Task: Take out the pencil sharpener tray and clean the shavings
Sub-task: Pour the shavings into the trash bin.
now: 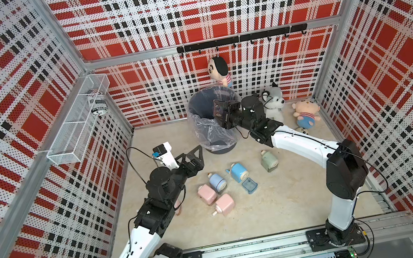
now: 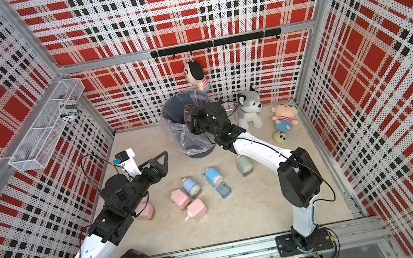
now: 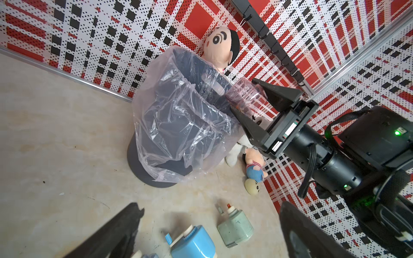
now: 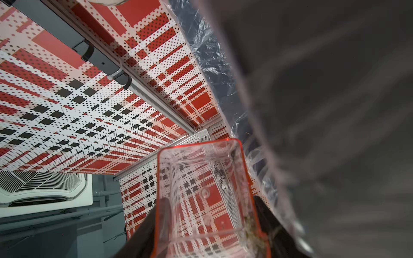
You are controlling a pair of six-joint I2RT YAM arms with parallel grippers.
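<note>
Altogether six sharpeners (image 2: 214, 177), one blue tray (image 2: 223, 190), one pink tray (image 3: 245, 98)

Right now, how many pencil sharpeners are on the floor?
6: pink, pink, pink half under the left arm; blue, blue mid-floor; green beside the right arm. Others may be hidden.

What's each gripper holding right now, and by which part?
Right gripper: clear red-rimmed tray, jaws pinching its two long side walls. Left gripper: open, nothing held.

Beige tabletop (image 1: 285, 207): lined bin (image 1: 206, 132), scattered sharpeners (image 1: 224, 204), blue tray (image 1: 249, 186), plush toys (image 1: 306, 115).
</note>
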